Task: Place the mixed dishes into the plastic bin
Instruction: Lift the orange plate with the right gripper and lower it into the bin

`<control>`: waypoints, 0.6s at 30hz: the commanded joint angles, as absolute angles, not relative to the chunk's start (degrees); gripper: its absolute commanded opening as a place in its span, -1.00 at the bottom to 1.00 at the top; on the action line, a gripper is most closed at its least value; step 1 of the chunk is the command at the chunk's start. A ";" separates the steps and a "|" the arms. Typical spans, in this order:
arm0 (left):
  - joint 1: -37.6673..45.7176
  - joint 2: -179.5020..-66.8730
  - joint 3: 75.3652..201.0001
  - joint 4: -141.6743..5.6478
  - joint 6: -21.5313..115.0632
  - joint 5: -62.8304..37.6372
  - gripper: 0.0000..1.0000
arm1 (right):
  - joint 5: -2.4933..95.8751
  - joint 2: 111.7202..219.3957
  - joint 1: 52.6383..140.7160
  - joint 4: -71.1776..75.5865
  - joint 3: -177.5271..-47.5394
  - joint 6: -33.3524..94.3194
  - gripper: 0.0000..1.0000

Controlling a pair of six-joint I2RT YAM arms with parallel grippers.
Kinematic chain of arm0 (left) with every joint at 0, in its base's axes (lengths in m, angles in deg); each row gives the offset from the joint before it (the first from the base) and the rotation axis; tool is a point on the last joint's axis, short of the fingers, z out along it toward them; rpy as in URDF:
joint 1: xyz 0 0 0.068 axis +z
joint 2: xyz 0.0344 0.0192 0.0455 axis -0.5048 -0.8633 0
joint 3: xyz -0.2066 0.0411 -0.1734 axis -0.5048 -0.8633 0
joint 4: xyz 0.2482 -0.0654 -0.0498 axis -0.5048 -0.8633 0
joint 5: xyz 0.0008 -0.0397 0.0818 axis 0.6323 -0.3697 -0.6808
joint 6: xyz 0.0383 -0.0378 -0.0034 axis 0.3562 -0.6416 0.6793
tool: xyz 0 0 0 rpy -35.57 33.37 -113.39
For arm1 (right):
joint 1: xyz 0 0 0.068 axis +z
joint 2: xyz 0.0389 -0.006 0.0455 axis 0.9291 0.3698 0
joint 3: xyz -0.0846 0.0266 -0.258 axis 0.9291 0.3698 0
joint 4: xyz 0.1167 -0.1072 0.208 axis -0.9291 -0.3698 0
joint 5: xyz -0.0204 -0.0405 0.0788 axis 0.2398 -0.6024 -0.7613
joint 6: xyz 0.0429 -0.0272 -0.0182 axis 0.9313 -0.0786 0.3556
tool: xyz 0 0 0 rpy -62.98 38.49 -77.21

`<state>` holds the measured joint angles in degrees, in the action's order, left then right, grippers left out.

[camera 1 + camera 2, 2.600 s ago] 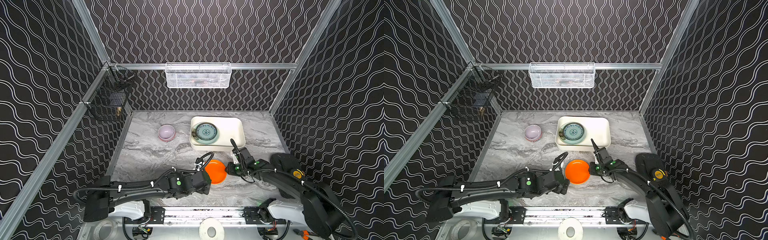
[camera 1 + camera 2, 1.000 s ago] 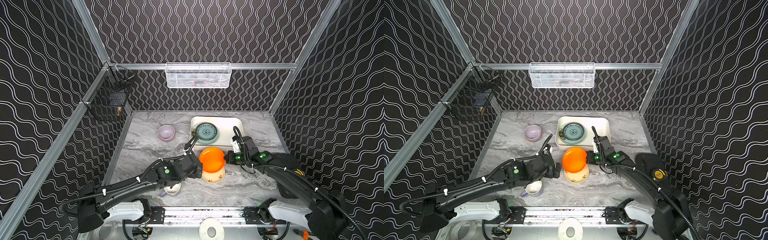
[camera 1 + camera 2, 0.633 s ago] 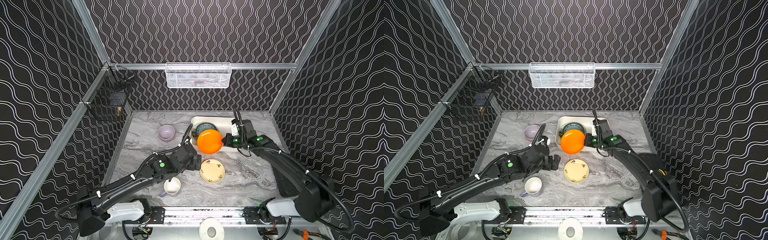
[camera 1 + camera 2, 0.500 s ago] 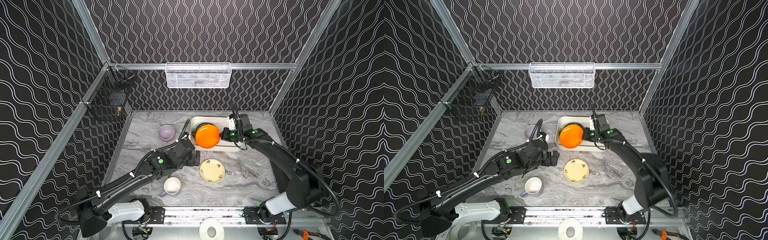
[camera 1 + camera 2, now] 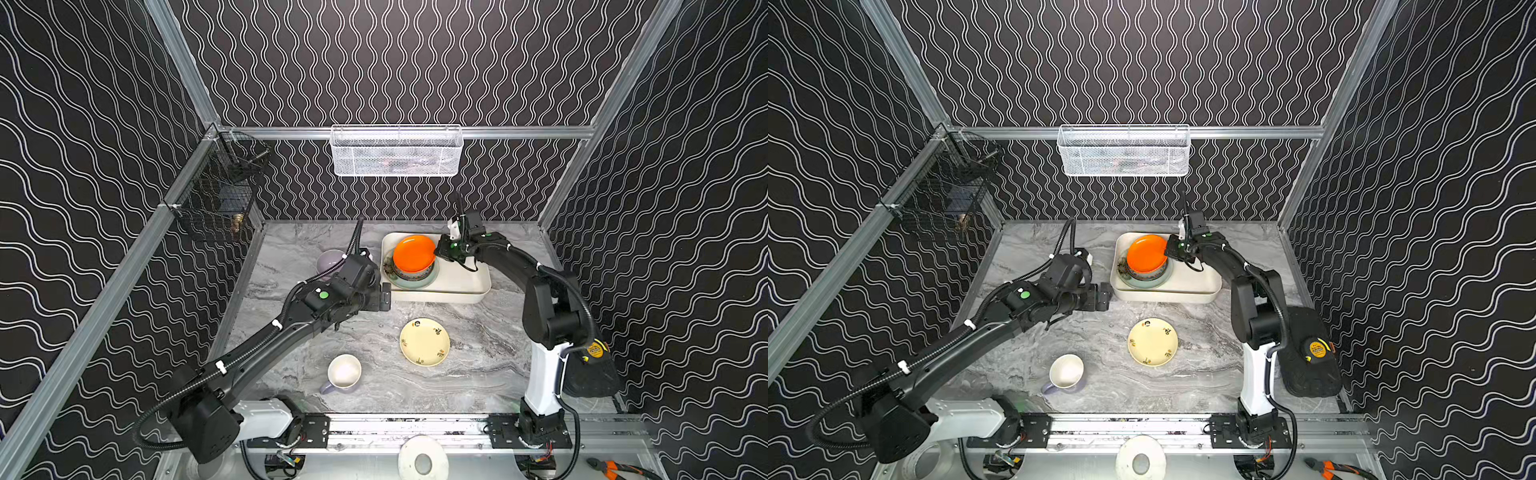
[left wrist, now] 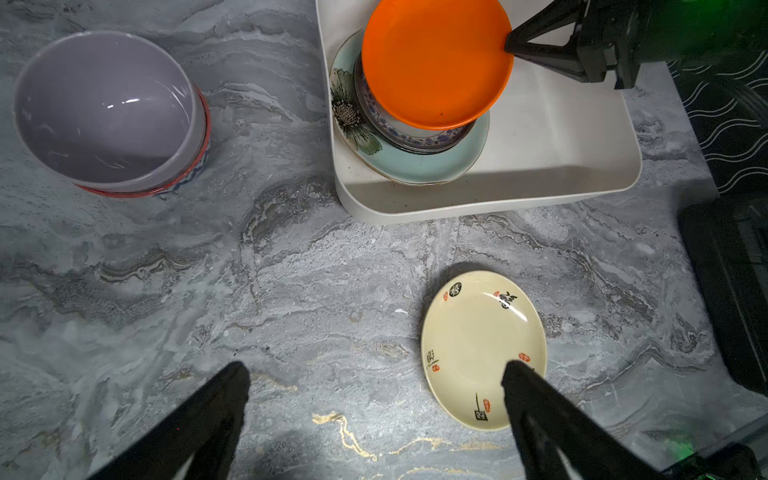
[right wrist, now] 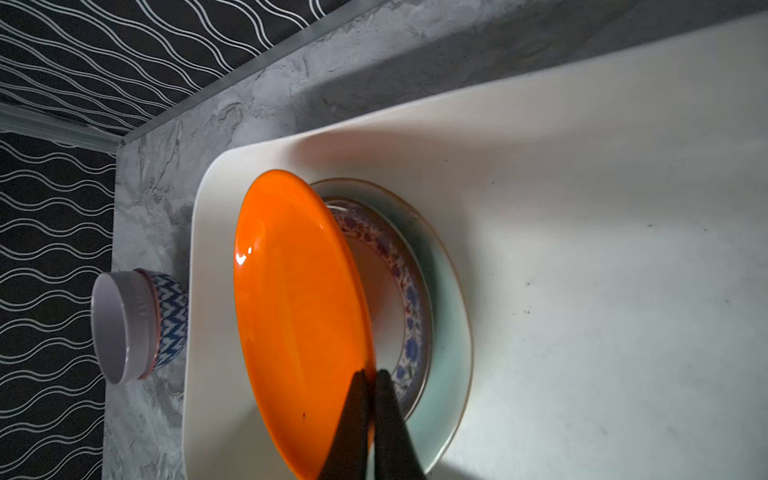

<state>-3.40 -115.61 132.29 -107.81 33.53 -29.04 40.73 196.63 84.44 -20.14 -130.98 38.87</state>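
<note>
Across the grey marble table (image 5: 490, 365), at its far side: the cream bin (image 5: 469, 286), long side roughly in line with the fingers of the right gripper (image 5: 436, 252). Inside the bin, just past that gripper's tips, a mint plate (image 6: 419, 166) lying flat, with a patterned bowl (image 6: 419, 135) stacked on it. Above those, the orange plate (image 5: 413, 253): pinched at its rim by the closed right gripper, hollow side up, tilted rather than level. Contact with the bowl below: not clear.

Spread wide and gripping nothing, the left gripper (image 6: 374, 370), poised over bare table just outside the bin's near corner. Flat on the table close to it, on the side away from the bin: the pale yellow plate (image 5: 424, 341), under one fingertip in the left wrist view. Off to its other side, beside the bin's short end, the lilac bowl (image 6: 104, 108), upright, mouth up, a red-and-blue band beneath. Well apart from both grippers, the mug (image 5: 344, 372), upright, handle turned away from the bin.
</note>
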 commanded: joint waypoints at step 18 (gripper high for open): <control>1.44 -118.25 130.52 -104.23 34.46 -21.39 0.97 | 36.95 199.88 83.63 -18.55 -131.61 38.30 -0.76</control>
<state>1.37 -118.63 130.65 -105.23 33.68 -21.96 37.00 200.84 83.36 -19.60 -131.77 38.89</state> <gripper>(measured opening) 0.986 0.122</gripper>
